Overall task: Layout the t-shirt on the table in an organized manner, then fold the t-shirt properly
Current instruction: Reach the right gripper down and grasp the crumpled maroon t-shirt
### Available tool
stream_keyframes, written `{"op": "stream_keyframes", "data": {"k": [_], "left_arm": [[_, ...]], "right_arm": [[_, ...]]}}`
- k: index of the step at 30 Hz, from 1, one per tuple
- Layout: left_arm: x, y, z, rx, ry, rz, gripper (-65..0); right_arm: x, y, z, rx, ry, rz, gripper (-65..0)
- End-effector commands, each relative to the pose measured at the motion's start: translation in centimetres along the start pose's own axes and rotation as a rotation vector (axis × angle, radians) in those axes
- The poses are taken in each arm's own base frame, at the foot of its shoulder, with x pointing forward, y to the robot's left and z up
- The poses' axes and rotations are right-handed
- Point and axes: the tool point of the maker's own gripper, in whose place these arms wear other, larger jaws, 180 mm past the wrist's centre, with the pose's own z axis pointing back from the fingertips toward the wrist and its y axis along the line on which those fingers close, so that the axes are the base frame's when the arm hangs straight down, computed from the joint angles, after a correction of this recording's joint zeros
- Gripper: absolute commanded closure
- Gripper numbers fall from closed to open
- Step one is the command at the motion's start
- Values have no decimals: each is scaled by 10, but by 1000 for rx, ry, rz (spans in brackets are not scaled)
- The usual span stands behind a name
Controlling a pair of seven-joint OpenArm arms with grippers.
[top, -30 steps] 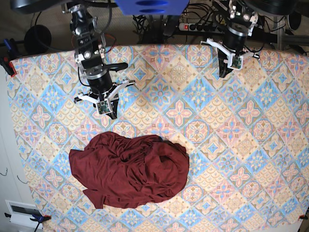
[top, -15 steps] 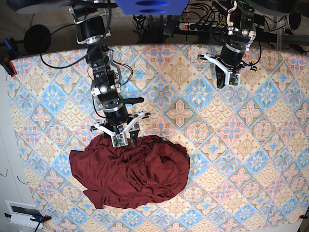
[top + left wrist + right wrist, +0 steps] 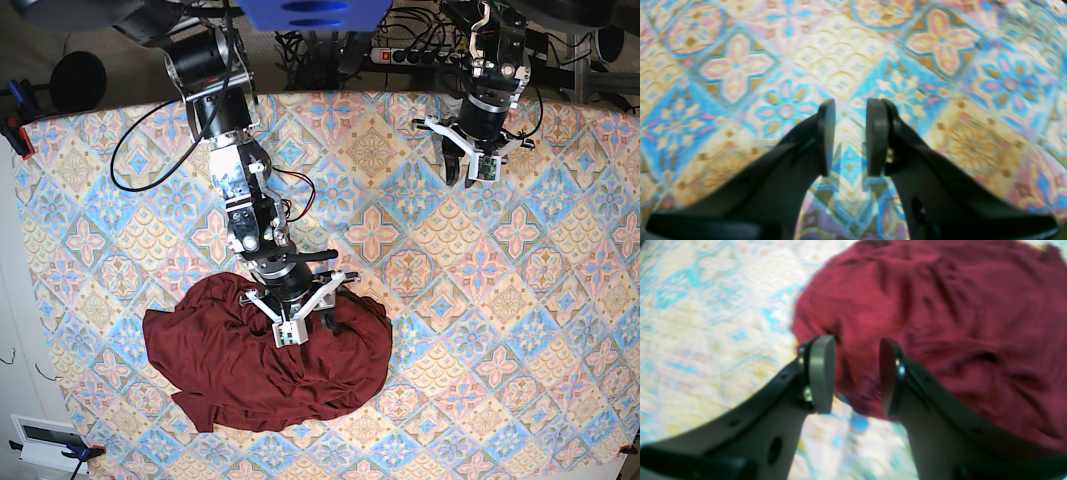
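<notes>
The t-shirt (image 3: 265,360) lies crumpled in a heap at about 7 o'clock on the table (image 3: 520,300), not yet spread out. Within the last second the right gripper (image 3: 293,325) has travelled from bare cloth at 10 o'clock down onto the heap's upper edge, its jaws parted and empty over a fold, so a first grasp looks imminent. The left gripper (image 3: 470,170) has stayed near 1 o'clock, well apart from the shirt; its 2 fingers (image 3: 875,136) have just parted and hold nothing.

dark floor (image 3: 110,45), power strip (image 3: 400,55), tangled cables (image 3: 310,45)
</notes>
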Motion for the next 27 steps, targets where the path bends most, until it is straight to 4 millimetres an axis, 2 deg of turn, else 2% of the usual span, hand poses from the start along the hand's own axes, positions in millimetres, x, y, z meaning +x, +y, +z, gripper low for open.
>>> {"op": "stream_keyframes", "data": {"k": [1,8,14,21,27], "left_arm": [[9,2,2,6,-36,-6,-163],[10,2,2,6,-38,-6,-163],[10,2,2,6,-38,-6,-163],[9,2,2,6,-36,-6,-163],[9,2,2,6,-36,-6,-164]], "right_arm": [[28,-5,-2,-2,-73,-31,-219],[16,-9,-10,31,-35,-174,-219],[48,-7,-15,51,-87,-176,-219],[21,-8,-24,59,-12,-243,-232],[18,-9,-25,57,-3,-245,-265]]}}
